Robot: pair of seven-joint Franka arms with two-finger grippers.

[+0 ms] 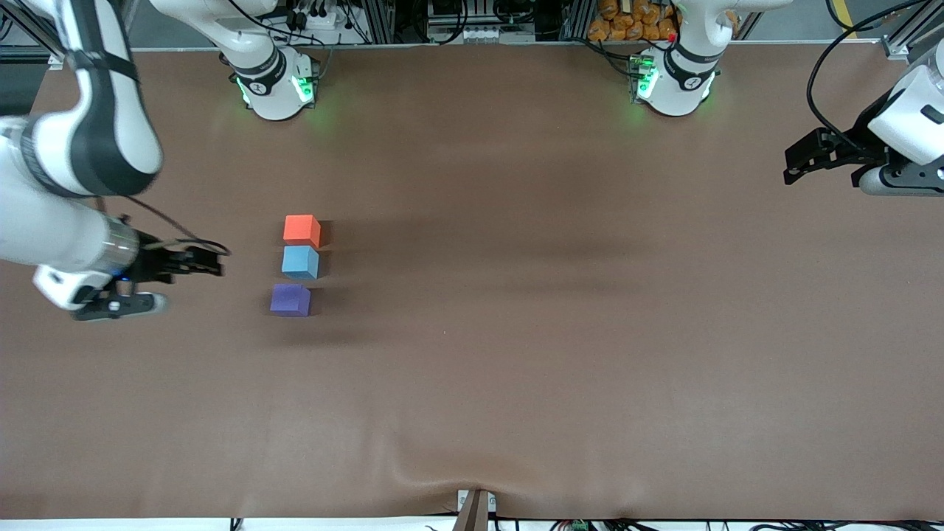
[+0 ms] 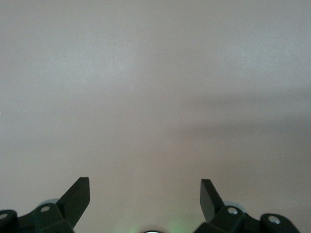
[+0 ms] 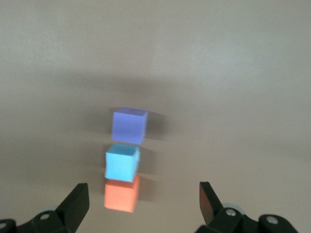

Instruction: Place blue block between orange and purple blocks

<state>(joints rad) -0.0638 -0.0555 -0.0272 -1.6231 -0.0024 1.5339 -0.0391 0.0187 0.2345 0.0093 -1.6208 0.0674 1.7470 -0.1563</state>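
Blue block: small light sky-blue matte cube [image 1: 300, 262], resting on the brown table covering [image 1: 516, 369], toward the right arm's end of the table.
Orange block: small bright orange-red matte cube [image 1: 302, 229], at 12 o'clock from the blue block in the front view, farther from the front camera; the two stand just beside each other, and whether they touch cannot be told.
Purple block: small violet-purple matte cube [image 1: 290, 300], at 6 o'clock from the blue block in the front view, nearer to the front camera, with a narrow strip of table showing between them.
Row: the three cubes form one short line, blue in the middle, orange and purple at the ends.
Right gripper: black two-finger gripper [image 1: 210, 262], jaws spread wide, holding nothing; it hangs over bare table at 9 o'clock from the blue block in the front view, clear of all three cubes.
Right wrist view: all three cubes [image 3: 122, 163] show between the spread fingertips [image 3: 77, 199], none in contact with them.
Left gripper: black two-finger gripper [image 1: 793, 171], jaws wide apart and empty, waiting over the left arm's end of the table, well apart from the cubes at about 3 o'clock from them.
Left wrist view: open fingertips [image 2: 80, 191] over bare table only.
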